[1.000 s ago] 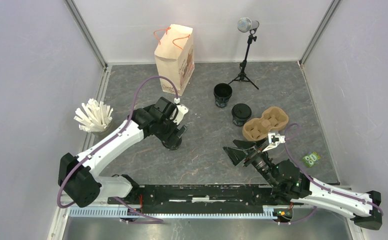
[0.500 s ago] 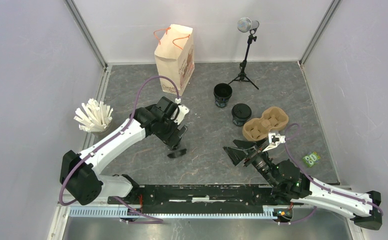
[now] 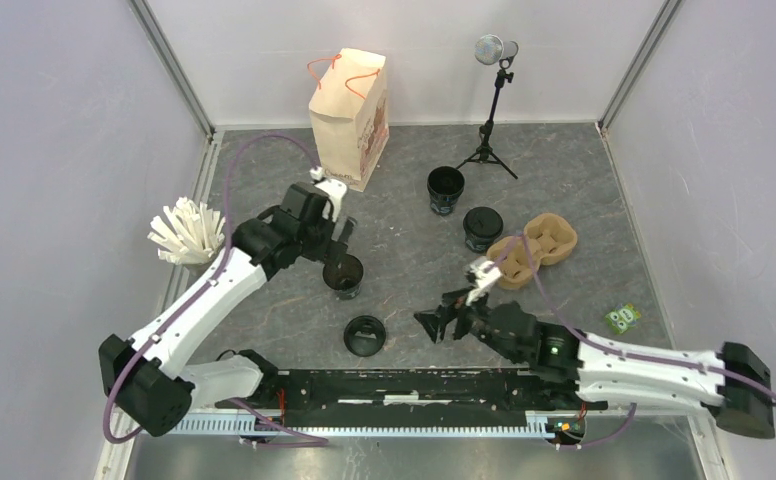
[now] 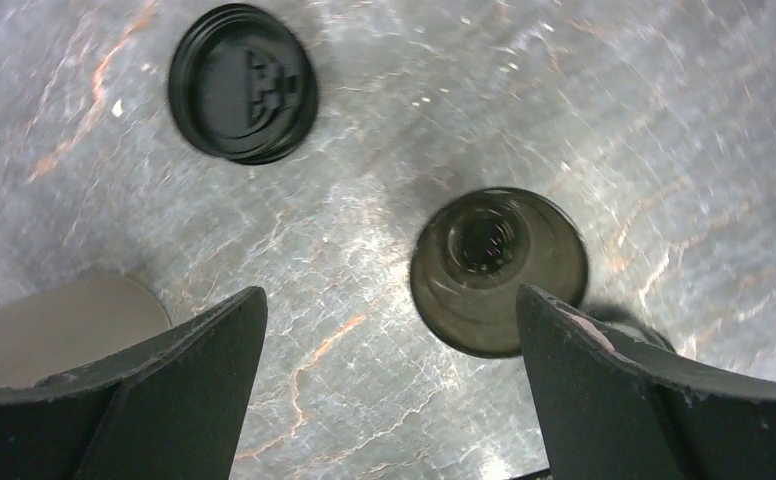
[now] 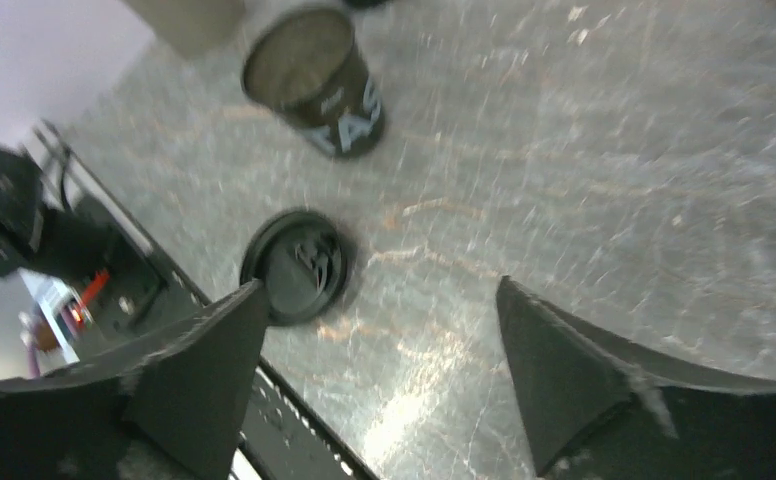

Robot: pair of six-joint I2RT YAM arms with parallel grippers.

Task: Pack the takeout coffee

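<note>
The round black plastic lid [image 3: 364, 335] has been released onto the tabletop [image 3: 564, 170] near the uncapped small black disposable cup [image 3: 344, 274], so capping is judged outstanding; left end effector [image 4: 389, 300] and right end effector [image 5: 382, 288] are spread wide, empty

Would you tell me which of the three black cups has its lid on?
The cup beside the brown carrier; the other two stand open, without lids.

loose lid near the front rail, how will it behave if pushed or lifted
Lying flat on the smooth table, the lid probably slides rather than rolls. It looks thin, so likely light and bendy. Its low rim may resist pinching.
</note>
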